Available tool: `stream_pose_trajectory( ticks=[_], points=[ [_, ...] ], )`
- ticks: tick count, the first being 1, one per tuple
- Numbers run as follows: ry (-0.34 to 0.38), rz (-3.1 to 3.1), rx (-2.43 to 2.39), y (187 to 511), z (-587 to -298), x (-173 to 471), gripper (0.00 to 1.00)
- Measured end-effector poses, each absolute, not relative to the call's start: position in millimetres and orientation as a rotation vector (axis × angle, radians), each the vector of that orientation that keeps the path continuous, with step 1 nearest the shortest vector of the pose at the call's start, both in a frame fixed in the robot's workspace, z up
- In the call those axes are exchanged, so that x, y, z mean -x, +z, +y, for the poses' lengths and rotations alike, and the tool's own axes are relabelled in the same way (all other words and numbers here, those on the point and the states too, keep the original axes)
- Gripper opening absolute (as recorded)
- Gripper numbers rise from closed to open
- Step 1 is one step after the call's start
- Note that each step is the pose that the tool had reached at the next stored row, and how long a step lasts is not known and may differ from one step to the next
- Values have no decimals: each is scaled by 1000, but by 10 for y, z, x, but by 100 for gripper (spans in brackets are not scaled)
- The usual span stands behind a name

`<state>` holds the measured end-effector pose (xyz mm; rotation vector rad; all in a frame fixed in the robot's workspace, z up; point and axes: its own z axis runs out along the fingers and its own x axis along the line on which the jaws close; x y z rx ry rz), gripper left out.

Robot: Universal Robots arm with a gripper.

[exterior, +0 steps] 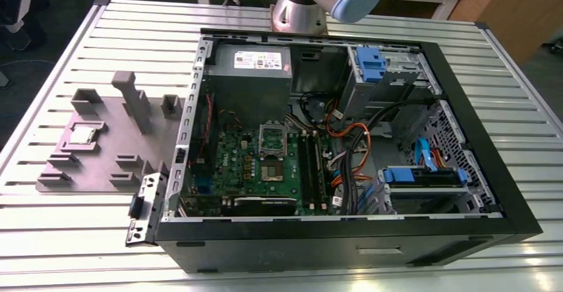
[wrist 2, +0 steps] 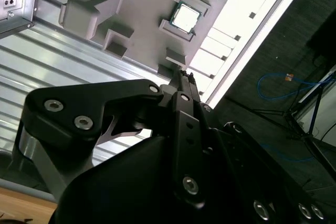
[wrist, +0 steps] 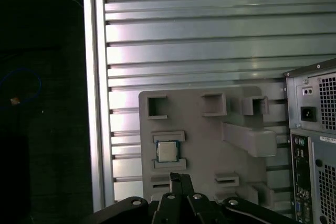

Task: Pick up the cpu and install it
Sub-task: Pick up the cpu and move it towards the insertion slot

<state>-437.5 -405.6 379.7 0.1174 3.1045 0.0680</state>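
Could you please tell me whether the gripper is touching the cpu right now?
Apart. In the second wrist view the gripper ends short of the cpu, with bare grey tray showing between them.

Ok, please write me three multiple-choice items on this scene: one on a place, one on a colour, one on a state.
1. Where does the grey tray lie relative to the computer case?
A. on the exterior view's left of it
B. inside it
C. on top of it

2. The drive brackets in the case are:
A. red
B. blue
C. yellow

3. The cpu is:
A. held in the gripper
B. seated on the motherboard
C. lying in the tray

Answers:
1 A: the tray sits on the table beside the case's wall.
2 B: both brackets are blue.
3 C: it rests in a recess of the tray, with nothing touching it.
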Motion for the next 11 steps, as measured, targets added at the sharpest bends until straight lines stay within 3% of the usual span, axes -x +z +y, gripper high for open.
stream_pose_trajectory(
  ticks=[11],
  points=[
    [28, 3104, -116, 3776, -4056, 4375, 11]
  ],
)
